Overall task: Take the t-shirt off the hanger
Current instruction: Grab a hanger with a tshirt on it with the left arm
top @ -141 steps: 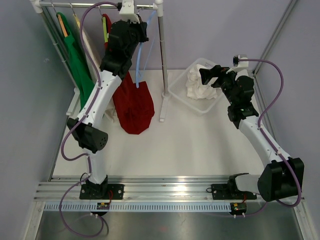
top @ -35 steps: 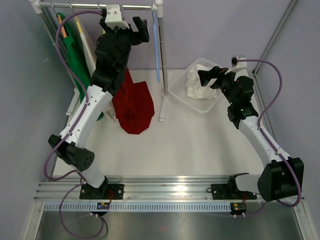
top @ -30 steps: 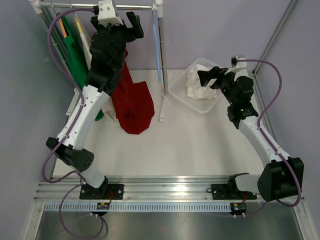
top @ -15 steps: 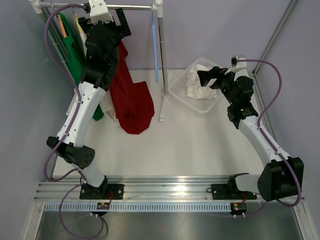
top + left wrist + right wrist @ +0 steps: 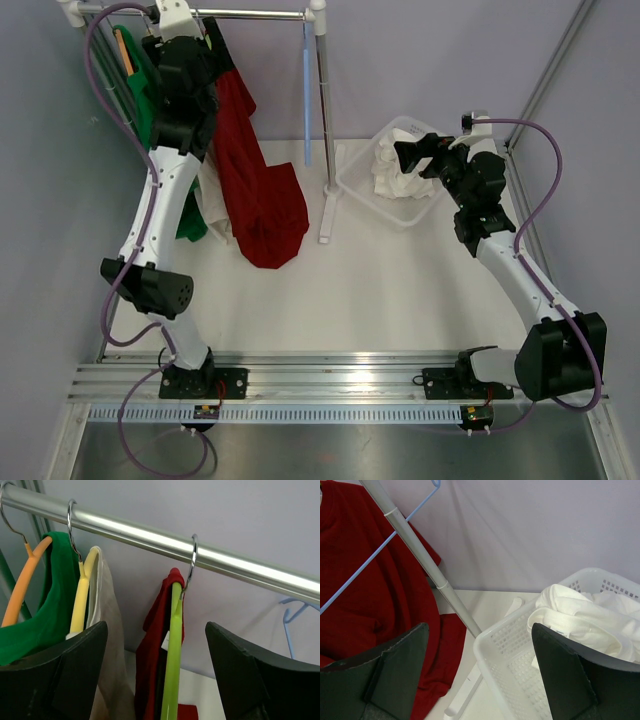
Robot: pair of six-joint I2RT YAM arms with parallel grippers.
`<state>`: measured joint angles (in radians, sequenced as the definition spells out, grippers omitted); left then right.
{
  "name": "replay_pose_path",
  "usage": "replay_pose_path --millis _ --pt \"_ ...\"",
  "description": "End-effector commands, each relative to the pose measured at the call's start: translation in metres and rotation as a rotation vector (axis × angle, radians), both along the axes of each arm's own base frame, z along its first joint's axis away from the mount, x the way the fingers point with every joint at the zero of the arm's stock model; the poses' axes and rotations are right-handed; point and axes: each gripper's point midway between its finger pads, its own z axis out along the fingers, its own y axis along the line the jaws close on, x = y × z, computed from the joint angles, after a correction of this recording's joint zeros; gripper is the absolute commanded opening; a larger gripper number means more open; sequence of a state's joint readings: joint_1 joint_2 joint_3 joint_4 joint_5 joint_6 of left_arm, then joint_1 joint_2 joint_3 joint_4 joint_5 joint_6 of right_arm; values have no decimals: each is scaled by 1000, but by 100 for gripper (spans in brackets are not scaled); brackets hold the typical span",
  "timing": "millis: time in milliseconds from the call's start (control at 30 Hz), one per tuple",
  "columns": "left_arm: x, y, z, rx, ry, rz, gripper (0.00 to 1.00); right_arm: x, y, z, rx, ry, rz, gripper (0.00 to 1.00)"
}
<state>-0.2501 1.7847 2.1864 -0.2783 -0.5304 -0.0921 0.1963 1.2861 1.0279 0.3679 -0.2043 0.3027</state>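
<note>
The red t-shirt (image 5: 262, 195) hangs by one shoulder from a lime green hanger (image 5: 172, 665) hooked on the steel rail (image 5: 150, 535). Its lower part is bunched on the table. In the left wrist view the red t-shirt (image 5: 152, 670) sits just left of the hanger's arm. My left gripper (image 5: 156, 680) is raised to the rail and open, with one finger on each side of the hanger and shirt, touching neither. The left gripper (image 5: 195, 45) is at the rack's top left. My right gripper (image 5: 418, 158) hovers open over the basket, holding nothing.
A green t-shirt (image 5: 47, 615) on an orange hanger and a cream shirt (image 5: 107, 645) on a yellow hanger hang left of the red one. An empty blue hanger (image 5: 306, 95) hangs near the rack post (image 5: 325, 150). A white basket (image 5: 520, 665) holds a white garment (image 5: 585, 615).
My left arm has swung left along the rail, from near the blue hanger to the lime green hanger with the red t-shirt. The right arm has not moved.
</note>
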Motion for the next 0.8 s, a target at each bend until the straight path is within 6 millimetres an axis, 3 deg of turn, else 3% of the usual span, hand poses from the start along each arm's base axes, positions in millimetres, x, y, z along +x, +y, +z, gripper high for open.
replay_pose_path --millis 0,133,267,767 --pt "7 -4 18 -65 -57 -74 76 -2 4 18 7 -45 24 92" --pt "20 6 6 -109 -35 -114 69 -2 4 17 4 -43 22 92" --pt "25 3 3 -107 -32 -133 67 -2 3 16 -1 -41 19 92" --pt "31 1 -3 -83 -16 -134 56 -3 3 16 -5 -42 18 92"
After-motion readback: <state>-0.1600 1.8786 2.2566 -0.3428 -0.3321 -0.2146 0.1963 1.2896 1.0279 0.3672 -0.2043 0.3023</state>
